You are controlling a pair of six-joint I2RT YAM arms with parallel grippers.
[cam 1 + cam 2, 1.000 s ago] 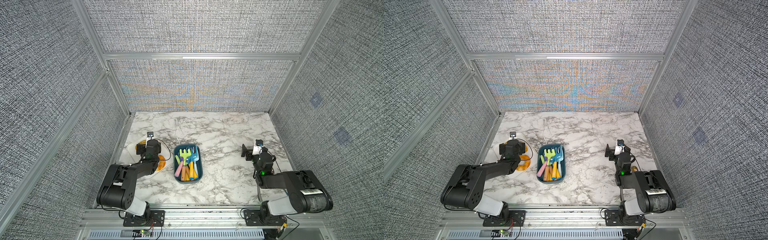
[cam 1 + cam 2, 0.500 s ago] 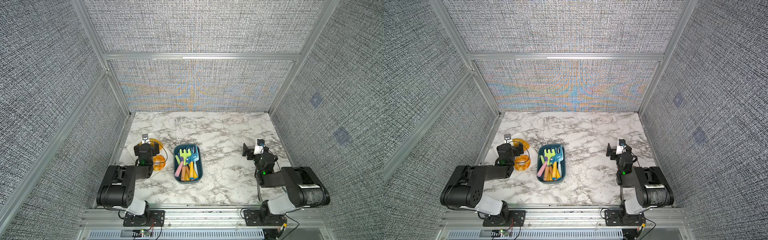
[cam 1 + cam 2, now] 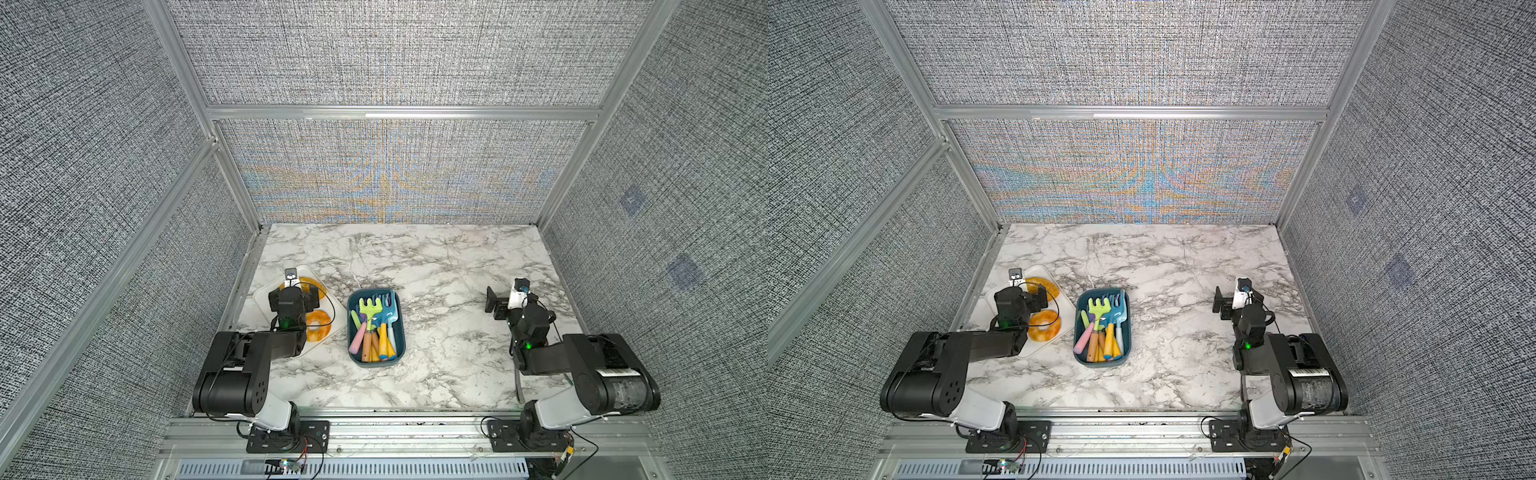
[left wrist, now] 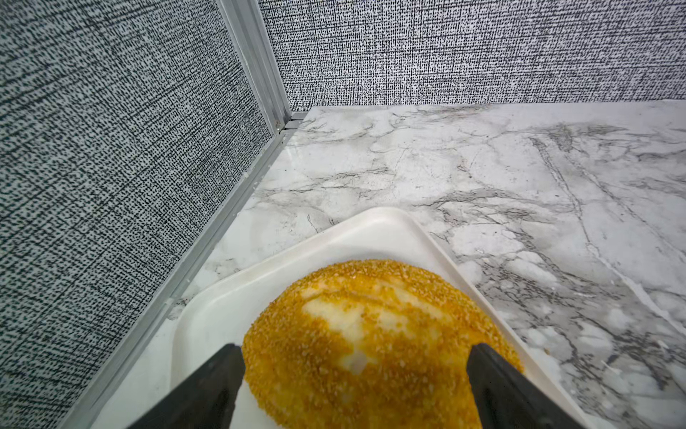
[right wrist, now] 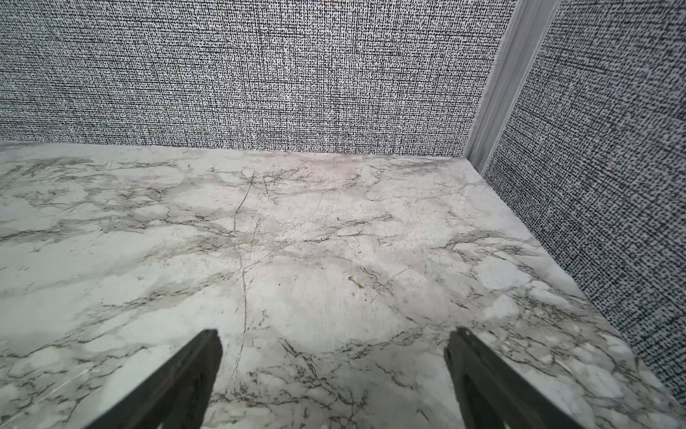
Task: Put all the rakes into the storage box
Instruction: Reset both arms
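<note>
We're looking down on the marble table [image 3: 436, 266], far wall at twelve o'clock. The box [image 3: 376, 364] sits a little toward eight o'clock of the table's middle, its long side running twelve to six. The rake [image 3: 366, 308] is inside it. Its lime-green head lies with the tines at the twelve o'clock end, and the handle runs toward six among the other handles. At its three o'clock lies a blue tool [image 3: 385, 305], toothed as well, and at its seven o'clock a pink handle [image 3: 356, 340]. All of them lie within the box walls.

At nine o'clock of the box, just beside it, we have the white tray [image 4: 222, 304] with two bagels, a far bagel [image 3: 311, 282] and a near bagel [image 3: 319, 328]. The left gripper [image 4: 354, 354] hangs over the tray, pointing toward twelve, with its fingers [image 4: 222, 375] spread wide. In the wrist view we see one black finger on each side of the sesame-crusted far bagel. We cannot tell whether they touch it, but they are not squeezed onto it.

Over at three o'clock of the box, well apart from it, the right gripper [image 5: 334, 340] also points toward twelve. Its fingers [image 5: 200, 364] stand wide apart too, with bare marble between them, and it grips nothing.
</note>
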